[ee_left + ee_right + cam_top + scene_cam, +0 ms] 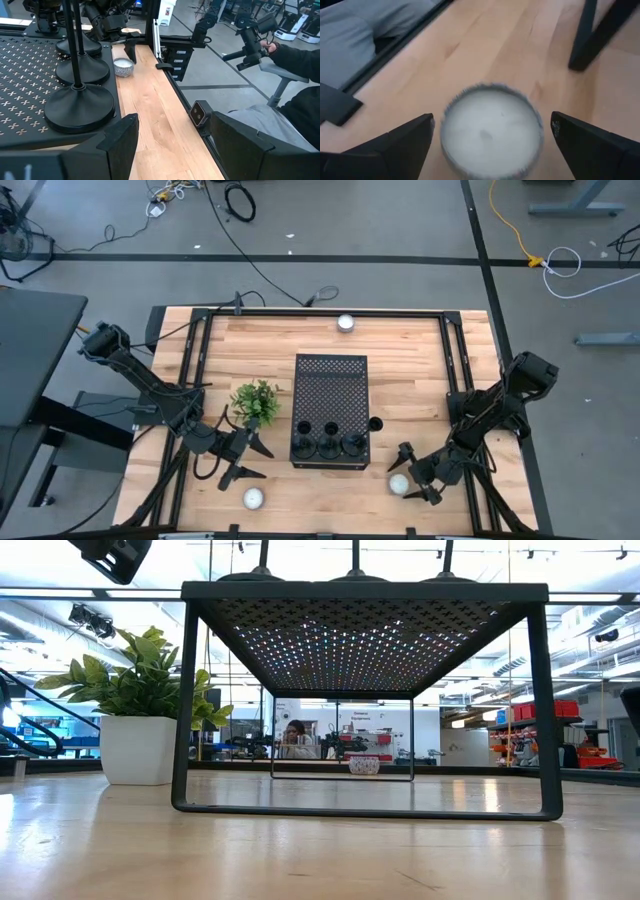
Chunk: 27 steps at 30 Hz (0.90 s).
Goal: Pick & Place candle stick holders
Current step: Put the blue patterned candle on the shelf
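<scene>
Clearly the candle stick holders (328, 444) are gathered in one place: three stand in a row along the near edge of the black perforated box (331, 394), round bases flat on its top and thin stems upright. That grouping suggests the box top is the collecting place, or the starting place; the pictures do not settle which.

The left tool (243, 458) waits well above the table just left of the box's near left corner, its fingers spread wide. Its wrist camera looks along the row, so the nearest base (79, 106) lies close ahead of it and slightly to one side, not between the fingers. A small potted plant (256, 402) sits just beyond this arm, and a white candle (254, 498) lies nearer, apart from it.

The right tool (413, 476) is also open, set down around another white candle (491, 130), which lies between its fingers without being gripped. The rightmost holder stands farther in and to the left of this tool, near but apart. A third candle (346, 322) rests at the table's far edge.
</scene>
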### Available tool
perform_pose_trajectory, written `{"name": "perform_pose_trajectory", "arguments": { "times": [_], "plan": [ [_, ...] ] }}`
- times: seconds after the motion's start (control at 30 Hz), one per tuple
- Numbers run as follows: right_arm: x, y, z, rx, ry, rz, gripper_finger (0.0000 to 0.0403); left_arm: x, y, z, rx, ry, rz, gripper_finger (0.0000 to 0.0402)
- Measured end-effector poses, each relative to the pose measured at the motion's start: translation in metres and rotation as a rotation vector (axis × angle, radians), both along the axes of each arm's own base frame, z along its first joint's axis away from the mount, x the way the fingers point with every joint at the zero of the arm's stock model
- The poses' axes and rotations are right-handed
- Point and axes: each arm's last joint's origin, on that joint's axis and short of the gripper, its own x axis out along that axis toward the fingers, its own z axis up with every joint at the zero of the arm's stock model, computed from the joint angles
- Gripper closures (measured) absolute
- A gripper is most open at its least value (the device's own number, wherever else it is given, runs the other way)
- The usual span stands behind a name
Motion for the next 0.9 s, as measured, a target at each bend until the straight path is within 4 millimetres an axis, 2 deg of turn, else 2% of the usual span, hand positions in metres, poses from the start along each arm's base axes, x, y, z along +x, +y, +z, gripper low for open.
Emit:
{"name": "perform_pose_trajectory", "arguments": {
  "times": [0.2, 0.9],
  "plan": [
    [0.0063, 0.0088, 0.0054, -0.045, 0.013, 0.014, 0.0003, 0.0000, 0.0000, -0.0001, -0.001, 0.001, 0.000, 0.0154],
    [0.0067, 0.0099, 0.0057, -0.027, 0.032, 0.009, 0.0003, -0.0051, -0.0063, -0.0001, -0.005, 0.002, -0.033, 0.0154]
  ]
}}
